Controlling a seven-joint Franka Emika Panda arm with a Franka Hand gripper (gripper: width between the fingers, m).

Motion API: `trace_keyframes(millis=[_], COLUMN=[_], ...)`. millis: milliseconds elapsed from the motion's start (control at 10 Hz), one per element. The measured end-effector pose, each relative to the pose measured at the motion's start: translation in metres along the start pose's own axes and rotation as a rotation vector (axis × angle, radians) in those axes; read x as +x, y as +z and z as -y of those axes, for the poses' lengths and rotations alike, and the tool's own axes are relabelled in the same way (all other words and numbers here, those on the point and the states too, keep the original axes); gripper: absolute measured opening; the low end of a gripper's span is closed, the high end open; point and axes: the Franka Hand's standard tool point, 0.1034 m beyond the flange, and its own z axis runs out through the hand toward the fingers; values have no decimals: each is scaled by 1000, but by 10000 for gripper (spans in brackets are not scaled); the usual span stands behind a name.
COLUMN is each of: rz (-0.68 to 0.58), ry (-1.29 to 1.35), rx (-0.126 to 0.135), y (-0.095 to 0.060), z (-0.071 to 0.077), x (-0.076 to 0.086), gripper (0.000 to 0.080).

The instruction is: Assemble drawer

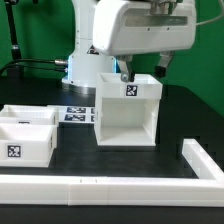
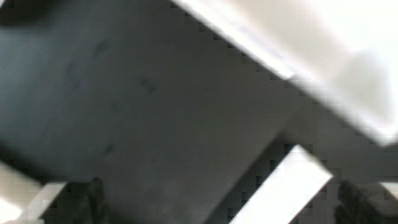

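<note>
The drawer's white boxy casing (image 1: 128, 118) stands upright in the middle of the black table, its open front facing the camera and a square tag near its top edge. My gripper (image 1: 142, 71) hovers just above the casing's top, jaws open. In the wrist view, the free end of a low white rail shows between the fingers. That end lies nearer one finger, with a dark gap on both sides. Two shallow white trays (image 1: 26, 136) lie together at the exterior view's left, one showing a tag on its front.
The marker board (image 1: 74, 116) lies flat behind the trays, next to the casing. A long low white rail (image 1: 100, 186) runs along the front and turns back at the exterior view's right (image 1: 200, 160). The arm's base (image 1: 84, 68) stands behind the casing.
</note>
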Motion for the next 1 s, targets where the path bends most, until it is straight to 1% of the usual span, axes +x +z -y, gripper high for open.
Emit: trace_keyframes(millis=[100,400,500,600,700,800,900,1000], rz=[6,6,-1,-13,-17,-15,-8,-6], ry=[4,6,53,135,199,282,345,400], rx=[13,14,9,-2,-8,-11,-13,-9], y=[1,1,1,2,2,2,4,8], z=[4,3,4,10,20,30,43,54], x=[-2,-1,-3,-12,-25,-33,-39,-41], gripper=[649,649,650,649,649,649,649,649])
